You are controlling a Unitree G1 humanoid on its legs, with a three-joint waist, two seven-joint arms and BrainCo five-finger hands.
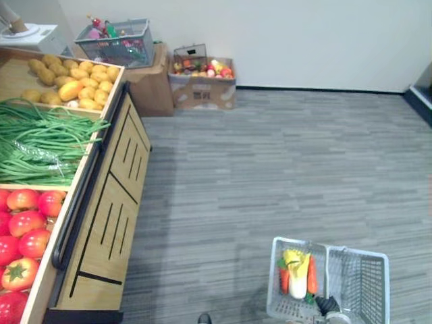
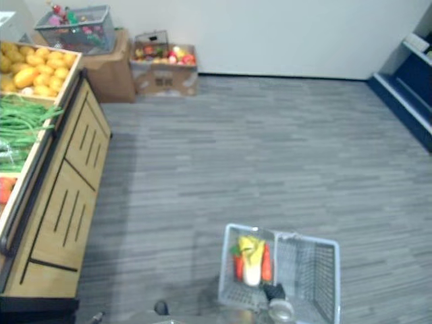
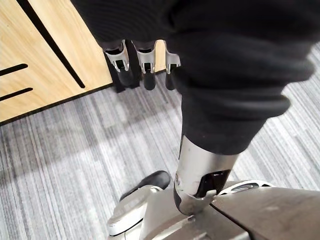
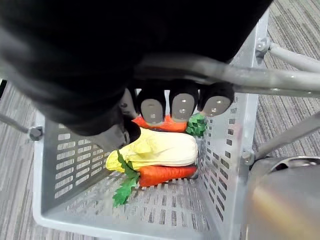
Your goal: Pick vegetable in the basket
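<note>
Floor: grey striped carpet running to a white wall. Wooden produce stand sits on it at the left, black rail along its front edge. The stand top is split into bins, three in view. Far bin holds yellow-brown round produce, potato or fruit, can't tell. Middle bin holds loose green beans. Near bin holds red tomatoes. On the floor against the wall, just past the stand's far end, is a tall cardboard box with a grey wire crate of mixed items on top. Touching it on the right is a lower cardboard box, open and full of mixed produce. Blue shelving stands at the far right edge.
</note>
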